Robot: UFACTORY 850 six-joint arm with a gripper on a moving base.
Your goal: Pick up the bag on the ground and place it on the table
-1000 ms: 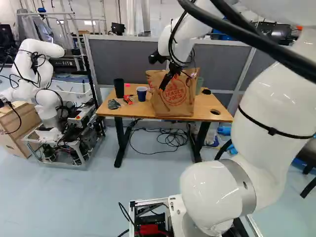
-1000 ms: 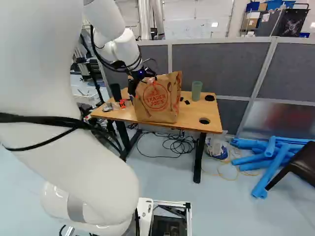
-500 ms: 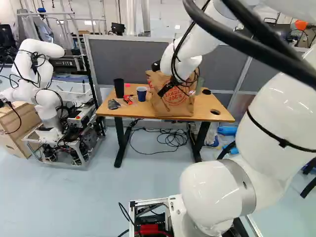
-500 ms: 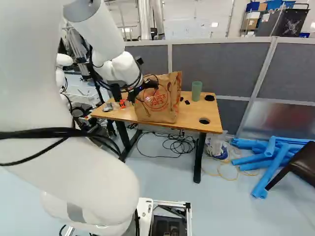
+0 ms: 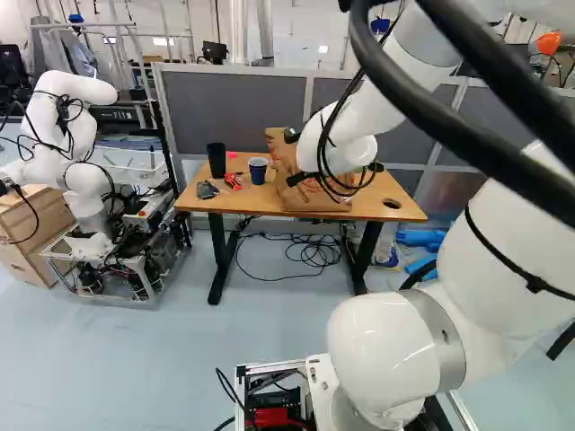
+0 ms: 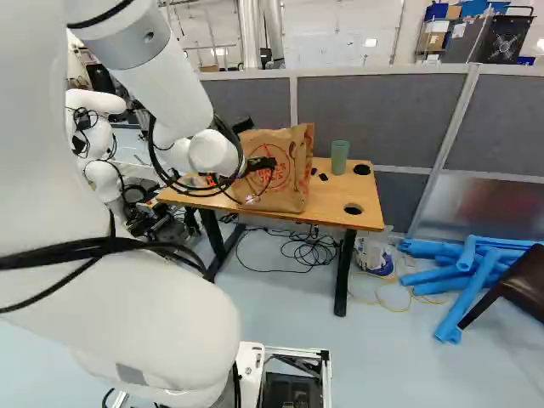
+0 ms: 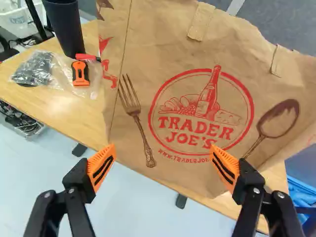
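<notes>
The paper bag [image 7: 197, 118] is seen upright on the table [image 6: 364, 204], with its printed face towards the gripper [image 7: 162, 147], so no lift from the ground seems called for; thin, creased brown paper is shown, and a light, soft-sided load that would buckle under a squeeze is to be expected, though its contents cannot be seen; the walls may be dented or the whole bag tipped if the broad face is pushed; should it need shifting, it would best be taken by the upper rim, near the pasted patches [image 7: 201, 22], with one finger inside and one out. The gripper's fingers are spread wide, with nothing held between them; whether the bag is brushed by their tips cannot be told. The arm [image 6: 157, 72] is stretched out and down over the table's near side, its wrist [image 6: 212, 153] bent low before the bag.
</notes>
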